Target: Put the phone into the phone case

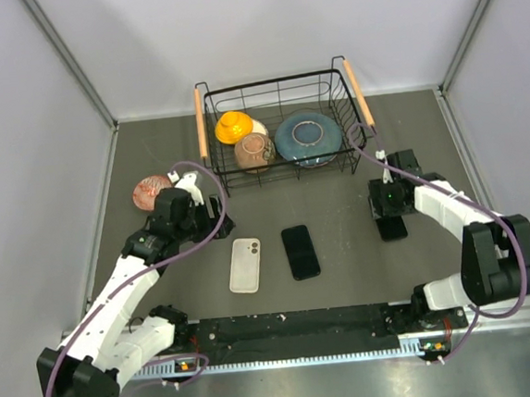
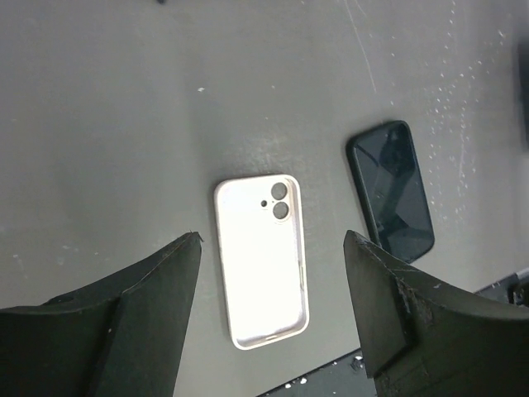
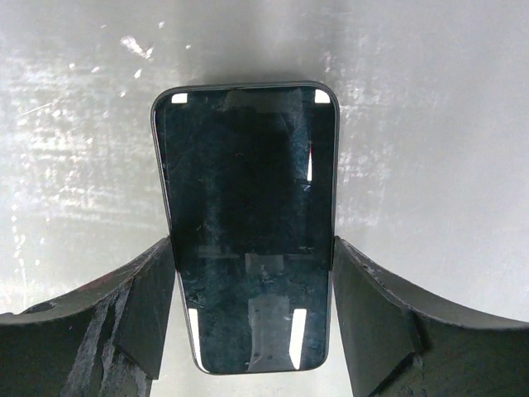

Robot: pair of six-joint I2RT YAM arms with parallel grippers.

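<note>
A white phone case (image 1: 245,265) lies open side up on the grey table, just left of a black phone (image 1: 300,251). Both show in the left wrist view: the case (image 2: 260,256) below my left gripper (image 2: 271,236), the phone (image 2: 390,190) to its right. My left gripper (image 1: 216,223) is open and empty, up and left of the case. My right gripper (image 1: 389,214) at mid right is shut on a second black phone (image 1: 391,228). In the right wrist view both fingers touch the long edges of this phone (image 3: 244,165), screen up, low over the table.
A black wire basket (image 1: 269,81) with wooden handles stands at the back, holding an orange bowl (image 1: 234,125), a brown bowl (image 1: 254,150) and a blue plate (image 1: 308,137). A reddish dish (image 1: 151,192) lies at the left, behind the left gripper.
</note>
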